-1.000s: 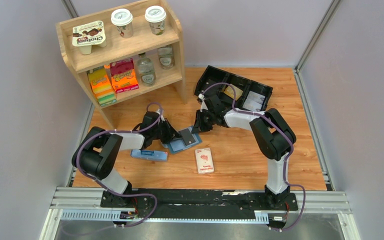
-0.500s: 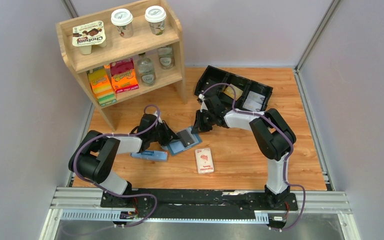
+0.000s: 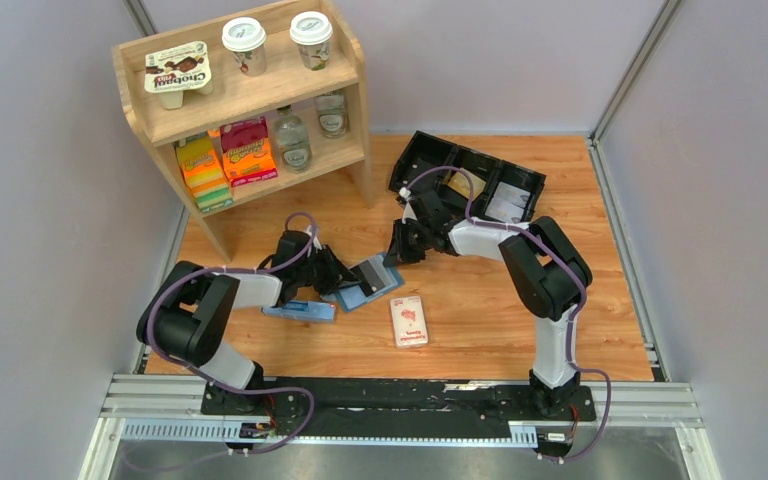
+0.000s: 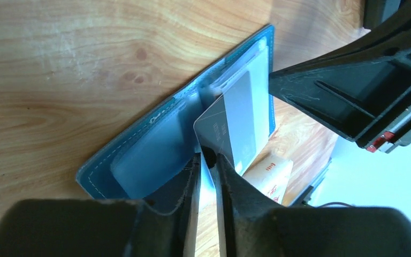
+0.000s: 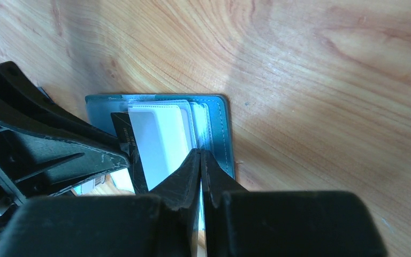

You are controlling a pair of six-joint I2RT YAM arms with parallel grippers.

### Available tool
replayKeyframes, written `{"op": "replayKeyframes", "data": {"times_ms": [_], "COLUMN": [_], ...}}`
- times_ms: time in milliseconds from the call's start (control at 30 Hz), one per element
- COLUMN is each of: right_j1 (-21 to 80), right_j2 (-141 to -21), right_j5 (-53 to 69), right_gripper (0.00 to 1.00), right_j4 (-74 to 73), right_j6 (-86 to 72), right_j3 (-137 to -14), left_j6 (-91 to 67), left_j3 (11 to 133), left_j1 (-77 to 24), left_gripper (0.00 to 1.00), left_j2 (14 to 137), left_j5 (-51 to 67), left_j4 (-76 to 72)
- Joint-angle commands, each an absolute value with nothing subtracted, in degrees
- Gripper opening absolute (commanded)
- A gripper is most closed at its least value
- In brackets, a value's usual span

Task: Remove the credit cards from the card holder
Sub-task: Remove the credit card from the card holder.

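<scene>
The light blue card holder (image 3: 353, 296) lies open on the table between the two arms. A dark grey credit card (image 3: 373, 272) sticks out of one of its slots. My left gripper (image 3: 344, 281) is slightly open at that card's near corner (image 4: 240, 120), with the holder's blue panel (image 4: 150, 155) just beyond. My right gripper (image 3: 397, 258) is shut, and its tips (image 5: 199, 153) rest on the holder's far panel (image 5: 222, 134) beside pale slots. The dark card's edge (image 5: 122, 126) shows there too. The tan-gold card is not in view.
A white pack with a red picture (image 3: 409, 321) lies just in front of the holder. A narrow pale blue box (image 3: 299, 310) lies under the left arm. A wooden shelf (image 3: 250, 100) stands at the back left and a black tray (image 3: 470, 180) at the back.
My left arm has drawn back a little to the left, its gripper now opening slightly at the dark grey card. The right arm and the holder have not visibly moved.
</scene>
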State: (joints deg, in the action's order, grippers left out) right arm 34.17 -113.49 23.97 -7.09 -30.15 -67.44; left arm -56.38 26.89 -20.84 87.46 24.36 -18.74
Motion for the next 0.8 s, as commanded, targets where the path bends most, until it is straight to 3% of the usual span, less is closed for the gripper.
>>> {"op": "replayKeyframes", "data": {"times_ms": [0,133,267,333,533,767], "right_j1": [33.93,33.93,33.93,33.93,33.84,32.96], "right_j2": [-117.07,-116.89,-117.07,-117.07,-116.72,-115.58], "right_j5": [18.55,18.72,19.07,18.99,18.11,17.23], "right_gripper": [0.07,0.07,0.07,0.07,0.07,0.07], "right_j4": [-11.34,-11.08,-10.90,-10.90,-11.07,-10.99], "right_j6": [-28.56,-28.74,-28.92,-28.92,-28.83,-29.27], "right_j3": [-65.04,-64.86,-65.04,-65.04,-64.78,-64.60], "left_j6": [-57.83,-58.71,-60.11,-60.64,-60.56,-53.63], "left_j3": [26.54,26.46,26.19,26.10,24.44,25.75], "left_j1": [-20.57,-20.57,-20.57,-20.57,-20.30,-18.81], "left_gripper": [0.30,0.37,0.38,0.34,0.02,0.00], "left_j2": [90.35,91.93,93.68,94.22,91.24,82.11], "left_j5": [26.81,26.54,26.89,27.16,25.31,21.45], "left_j4": [-23.29,-24.26,-27.50,-28.38,-27.61,-12.08]}}
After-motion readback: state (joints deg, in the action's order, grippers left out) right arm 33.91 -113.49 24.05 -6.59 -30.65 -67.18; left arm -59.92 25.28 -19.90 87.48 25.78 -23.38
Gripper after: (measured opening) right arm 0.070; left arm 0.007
